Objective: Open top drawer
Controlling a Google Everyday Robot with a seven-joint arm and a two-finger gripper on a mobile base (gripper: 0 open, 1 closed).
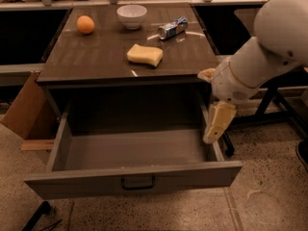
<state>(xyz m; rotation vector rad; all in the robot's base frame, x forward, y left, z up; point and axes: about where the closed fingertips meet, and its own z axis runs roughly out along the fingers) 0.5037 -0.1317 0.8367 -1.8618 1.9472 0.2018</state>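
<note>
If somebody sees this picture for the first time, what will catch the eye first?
The top drawer stands pulled far out at the front, its deep grey box showing. At the right a big white arm reaches in, its pincer hanging by the drawer's right wall. On the tabletop behind lie a yellow sponge and an orange.

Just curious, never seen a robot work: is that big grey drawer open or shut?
Open. The top drawer is pulled well out, its inside showing; the tool hangs over its right wall.
</note>
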